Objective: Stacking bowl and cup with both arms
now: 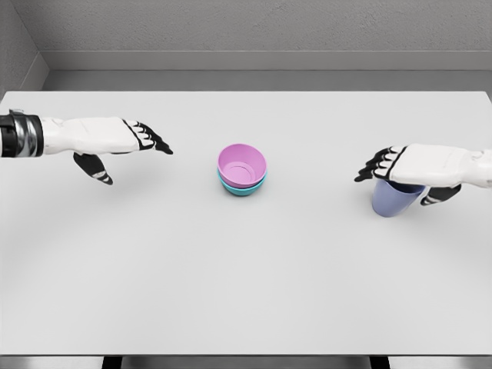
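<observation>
A pink bowl (242, 164) sits nested upright in a teal bowl (244, 187) at the middle of the desk (246, 292). Near the right edge, the right robot hand (400, 173) is open over a lavender cup (393, 200), upright. The left robot hand (127, 150) hovers spread, empty, near the left edge.

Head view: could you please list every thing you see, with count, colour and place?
Pink bowl: one, pink, table centre, nested in the teal bowl.
Teal bowl: one, teal, under the pink bowl.
Cup: one, lavender blue, right side, under the right hand.
Table: one, white, fills the view.
Left hand: one, white with black fingers, at left, open, holds nothing.
Right hand: one, same colours, over the cup; open, not gripping it.
</observation>
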Robot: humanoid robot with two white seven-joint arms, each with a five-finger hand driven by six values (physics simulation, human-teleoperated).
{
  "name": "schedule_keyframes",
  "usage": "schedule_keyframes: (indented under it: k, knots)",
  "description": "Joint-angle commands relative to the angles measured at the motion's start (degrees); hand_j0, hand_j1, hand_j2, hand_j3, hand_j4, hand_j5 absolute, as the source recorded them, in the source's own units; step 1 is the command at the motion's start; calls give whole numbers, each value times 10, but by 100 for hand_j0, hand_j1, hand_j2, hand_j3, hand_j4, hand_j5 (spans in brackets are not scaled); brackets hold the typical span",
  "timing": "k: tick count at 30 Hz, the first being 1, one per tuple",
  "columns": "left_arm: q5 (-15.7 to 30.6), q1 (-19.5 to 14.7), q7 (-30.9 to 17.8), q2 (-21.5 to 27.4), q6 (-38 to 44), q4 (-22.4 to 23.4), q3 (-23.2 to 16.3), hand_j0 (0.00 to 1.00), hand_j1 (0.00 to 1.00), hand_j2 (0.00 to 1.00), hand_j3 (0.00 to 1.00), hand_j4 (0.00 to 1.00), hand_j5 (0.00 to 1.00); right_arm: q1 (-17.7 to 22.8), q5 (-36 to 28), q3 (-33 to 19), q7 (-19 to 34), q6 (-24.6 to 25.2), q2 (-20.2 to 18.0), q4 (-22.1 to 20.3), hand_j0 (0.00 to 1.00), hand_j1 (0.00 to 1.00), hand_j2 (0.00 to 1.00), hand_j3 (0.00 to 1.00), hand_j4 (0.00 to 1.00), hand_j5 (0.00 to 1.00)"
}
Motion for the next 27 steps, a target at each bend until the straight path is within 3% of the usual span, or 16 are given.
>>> schedule_keyframes:
  k: [1, 16, 21, 27]
  knots:
    - [3, 1, 0, 0, 1, 0, 0, 100, 100, 100, 100, 100, 100, 0, -2, 2, 0, 1, 2, 0, 100, 100, 100, 100, 100, 100]
    - [3, 3, 0, 0, 1, 0, 1, 100, 100, 100, 100, 100, 100, -3, -1, 4, 0, 1, 6, 10, 100, 100, 100, 100, 100, 100]
    - [3, 3, 0, 0, 1, -1, 1, 100, 100, 100, 100, 100, 100, -3, -1, 11, 0, 1, 6, 9, 84, 84, 84, 84, 84, 84]
    - [3, 3, 0, 0, 1, -1, 1, 100, 100, 100, 100, 100, 100, -6, -1, 11, 0, 1, 5, 10, 73, 73, 73, 73, 73, 73]
